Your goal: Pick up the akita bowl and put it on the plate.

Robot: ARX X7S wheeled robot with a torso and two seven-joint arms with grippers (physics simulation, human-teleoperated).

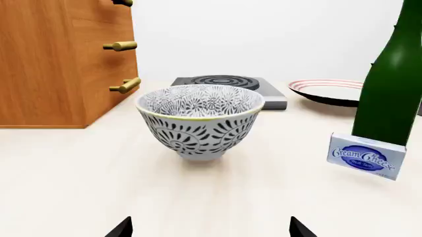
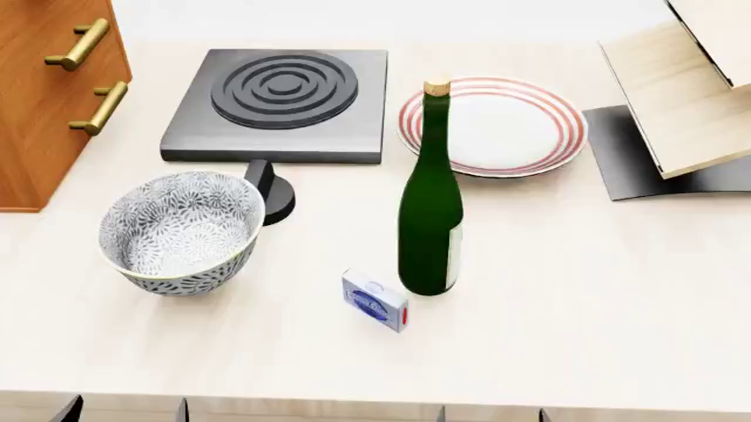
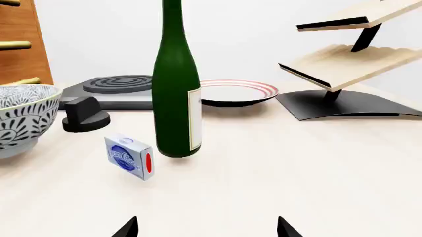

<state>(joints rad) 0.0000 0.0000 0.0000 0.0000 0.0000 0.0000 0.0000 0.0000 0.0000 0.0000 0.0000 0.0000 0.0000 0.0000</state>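
Observation:
The akita bowl (image 2: 179, 231), white with a dense grey-black floral pattern, stands upright on the pale counter at the left; the same bowl (image 1: 199, 120) fills the middle of the left wrist view and shows at the edge as bowl (image 3: 20, 118) in the right wrist view. The plate (image 2: 493, 126), white with red rings, lies at the back right, seen also as plate (image 1: 328, 91) and plate (image 3: 237, 92). My left gripper (image 1: 211, 229) is open, well short of the bowl, nothing between its tips. My right gripper (image 3: 206, 228) is open too, facing the bottle.
A tall green bottle (image 2: 430, 207) stands between bowl and plate, a cream cheese box (image 2: 375, 301) beside it. A dark stove burner (image 2: 281, 101) with a knob (image 2: 270, 189) lies behind the bowl. A wooden cabinet (image 2: 47, 97) is at the left, a wooden rack (image 2: 681, 97) at the right.

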